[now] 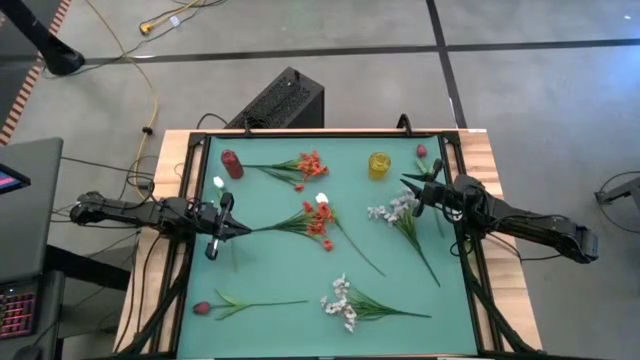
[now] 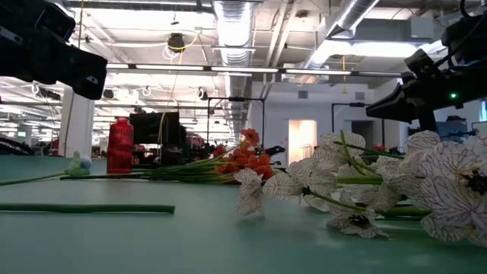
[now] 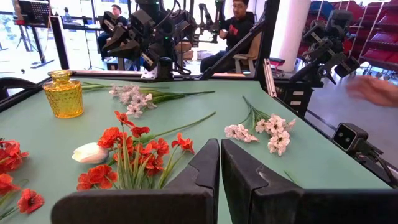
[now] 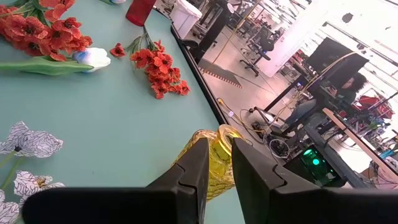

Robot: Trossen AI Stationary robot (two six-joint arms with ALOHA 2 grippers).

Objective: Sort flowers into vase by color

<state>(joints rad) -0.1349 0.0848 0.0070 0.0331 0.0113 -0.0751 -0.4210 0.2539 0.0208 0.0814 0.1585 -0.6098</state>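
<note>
Flowers lie flat on the green mat (image 1: pixel 280 270): two red-orange clusters (image 1: pixel 310 165) (image 1: pixel 318 222), white buds (image 1: pixel 218 183) (image 1: pixel 322 199), two white sprays (image 1: pixel 393 210) (image 1: pixel 340 300) and two dark red buds (image 1: pixel 203 308). A red vase (image 1: pixel 232 165) and a yellow vase (image 1: pixel 379 165) stand at the far side. My left gripper (image 3: pixel 220 146) hovers shut at the mat's left edge (image 1: pixel 240 229), pointing level across the mat. My right gripper (image 4: pixel 219 143) hovers at the right edge (image 1: pixel 408 183), fingers slightly apart with nothing between them; the yellow vase (image 4: pixel 217 158) shows just beyond their tips.
The table's black frame (image 1: pixel 190 190) runs along both sides of the mat. A black box (image 1: pixel 280 100) stands behind the far edge. People sit beyond the table (image 3: pixel 233 25), and a blurred hand (image 3: pixel 373 90) shows off to one side. Bare mat lies between the flowers.
</note>
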